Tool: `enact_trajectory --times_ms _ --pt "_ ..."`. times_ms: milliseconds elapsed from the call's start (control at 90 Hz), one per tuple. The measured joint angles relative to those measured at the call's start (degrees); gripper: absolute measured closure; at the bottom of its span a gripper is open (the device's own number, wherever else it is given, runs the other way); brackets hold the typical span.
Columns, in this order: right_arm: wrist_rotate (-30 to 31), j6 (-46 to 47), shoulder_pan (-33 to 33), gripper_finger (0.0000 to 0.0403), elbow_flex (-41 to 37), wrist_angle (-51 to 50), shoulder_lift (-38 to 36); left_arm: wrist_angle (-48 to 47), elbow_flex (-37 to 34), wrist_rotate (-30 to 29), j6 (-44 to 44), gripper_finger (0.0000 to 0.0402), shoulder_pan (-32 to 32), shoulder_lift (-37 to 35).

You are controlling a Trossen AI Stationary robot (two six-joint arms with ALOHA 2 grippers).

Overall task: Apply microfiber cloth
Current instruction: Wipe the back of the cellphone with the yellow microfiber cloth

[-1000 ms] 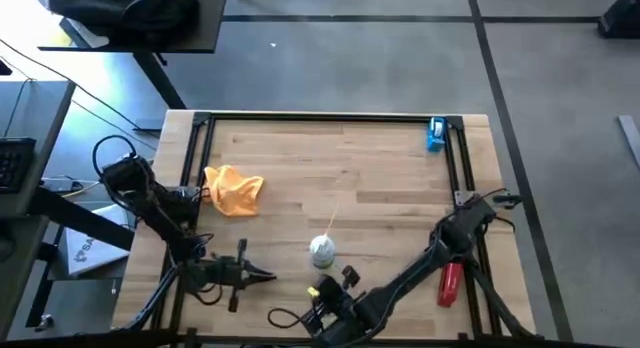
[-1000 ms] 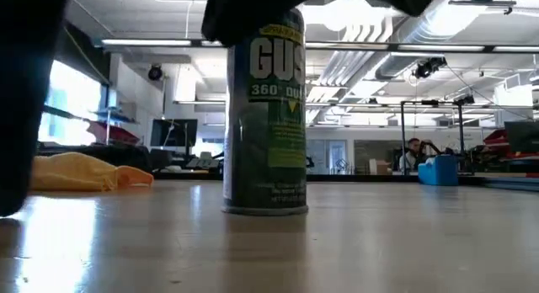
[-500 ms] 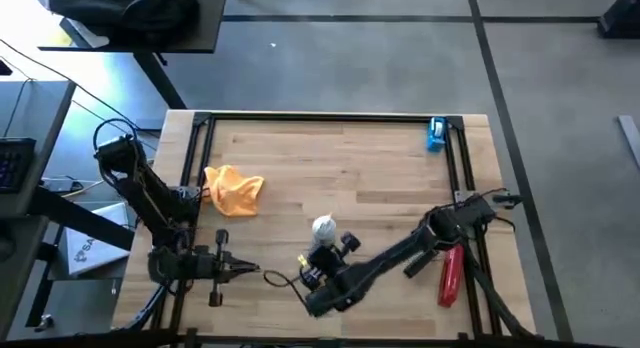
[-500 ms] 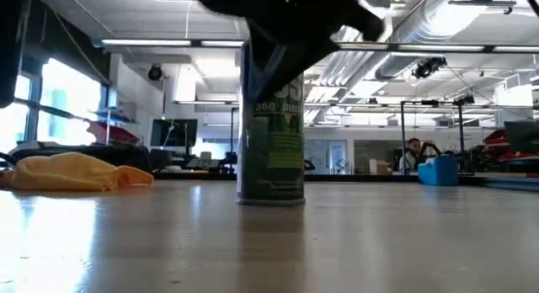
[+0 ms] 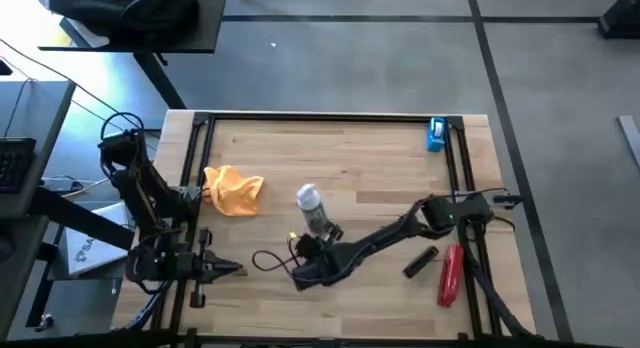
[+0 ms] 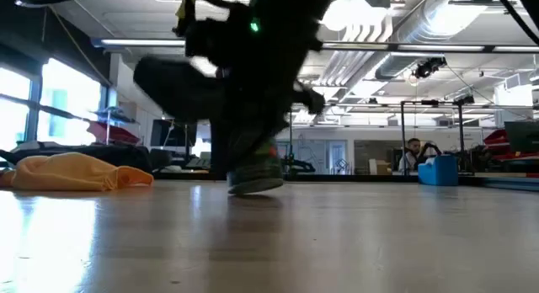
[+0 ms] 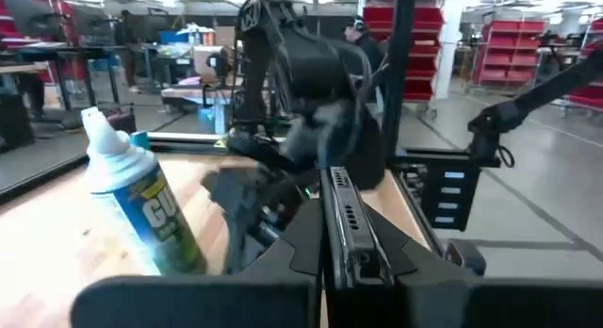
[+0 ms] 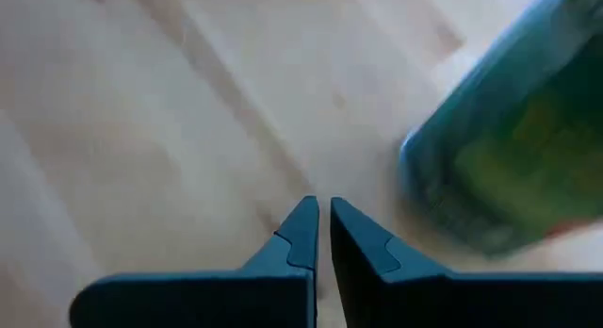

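The small, crumpled orange-yellow microfiber cloth [image 5: 233,189] lies on the pale wooden table [image 5: 370,153] in the left-centre of the high view, close to the black frame rail at the table's left edge; in the low view it [image 6: 74,172] sits at the far left of the frame, resting flat on the table surface. Neither tool touches it.

To the right of the cloth, near the frame's centre, a green spray can with a white cap [image 5: 312,209] stands tilted, its base partly lifted in the low view [image 6: 255,175]. The right tool [image 5: 262,260] lies low over the table, below and left of the can in the high view; its two dark fingers [image 8: 303,236] are pressed nearly together with only a thin slit between them, pinching nothing, and the can's green body [image 8: 513,168] appears just beside them in the right wrist view.

The left tool [image 5: 228,269] waits at the lower left of the high view, just off the table's left rail, well apart from the cloth; its fingers are closed on a narrow metal-and-black object.

At the lower right of the high view a small black phone-like slab [image 5: 420,261] lies just beside a red cylindrical tool [image 5: 450,275]. A blue object [image 5: 436,134] sits at the table's upper-right corner.
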Motion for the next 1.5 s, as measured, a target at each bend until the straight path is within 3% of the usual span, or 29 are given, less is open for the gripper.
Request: enact_trajectory --times_ms 267,478,633,789,911,1022,1189,1411,1500 --pt "11.91 2.59 -0.36 0.0403 -13.08 23.15 -0.1 0.37 0.0 -4.04 2.03 0.0394 1.64 0.0" --pt "15.19 3.57 -3.45 0.0403 -18.94 26.2 -0.71 0.75 -0.01 -5.51 2.66 0.0394 3.9 0.0" --pt "11.54 1.32 -6.74 0.0403 -20.82 26.03 -2.02 0.89 0.0 -5.73 2.32 0.0394 7.04 0.0" --pt "9.7 -9.15 -9.97 0.0403 -22.61 26.9 -4.62 0.81 0.0 -4.74 1.16 0.0394 11.41 -0.72" --pt "7.45 -15.27 -13.06 0.0403 -24.24 26.97 -6.25 -0.45 0.0 -0.57 0.71 0.0394 15.79 -0.76" --pt "6.66 -18.29 -14.86 0.0403 -25.17 27.36 -6.45 -4.8 0.0 3.77 -3.46 0.0394 19.98 -0.76" --pt "5.24 -23.01 -16.91 0.0403 -27.87 27.96 -7.65 -12.81 0.0 5.63 -10.24 0.0394 25.46 -0.74" --pt "1.76 -25.59 -18.32 0.0403 -37.22 28.21 -16.19 -17.74 0.0 13.24 -16.64 0.0394 30.27 -0.61" --pt "-2.46 -27.52 -17.62 0.0403 -42.32 29.19 -21.64 -17.7 0.0 14.42 -16.74 0.0394 30.64 0.15"
